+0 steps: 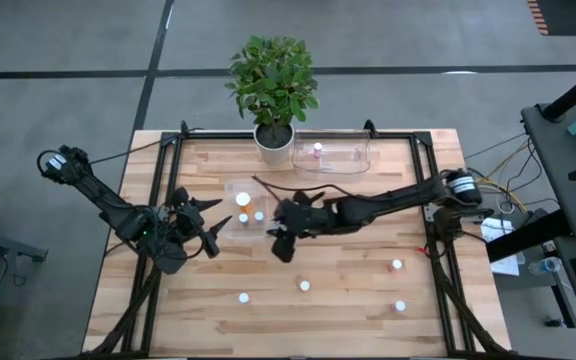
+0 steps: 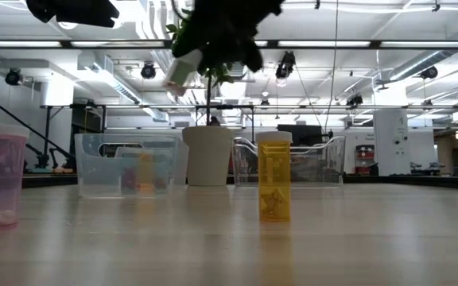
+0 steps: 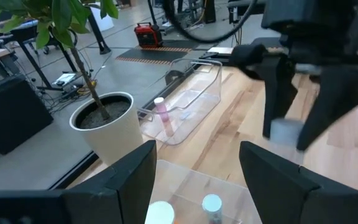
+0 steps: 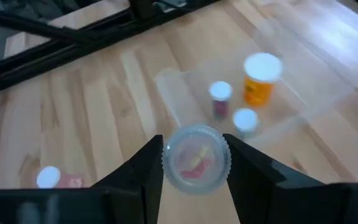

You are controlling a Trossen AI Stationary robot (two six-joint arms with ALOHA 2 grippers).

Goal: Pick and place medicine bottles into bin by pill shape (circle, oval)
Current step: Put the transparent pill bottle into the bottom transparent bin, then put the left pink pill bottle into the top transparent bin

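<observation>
The wooden desk (image 1: 348,300) carries a potted plant (image 1: 273,85) at its far edge, a clear bin (image 1: 336,155) just beside the pot holding one pink-bodied bottle (image 1: 318,151), and a second clear bin (image 1: 240,192) nearer the middle with three capped bottles in it, one of them orange (image 4: 261,79). The right tool (image 4: 193,163) hangs over the desk at this middle bin's edge, its two fingers pinching a clear bottle (image 4: 195,155) by the sides, with pinkish pills visible inside through its top. The main risk, as I judge it, is the sort itself: the pills look longish but I cannot tell oval from round with certainty, and releasing into the nearer bin simply because it is underneath could put the bottle in the wrong group. A second risk is the drop: the bottle hangs near the bin's wall, so letting go here could land it on the rim and tip it out or knock over the small bottles standing inside. The left tool (image 3: 194,180), fingers spread and empty, sits just beside the same bin on its other side; the two arms are close, and a careless swing could clip one against the other. Four white-capped bottles (image 1: 304,285) stand loose on the near desk, well apart, unsorted.
</observation>
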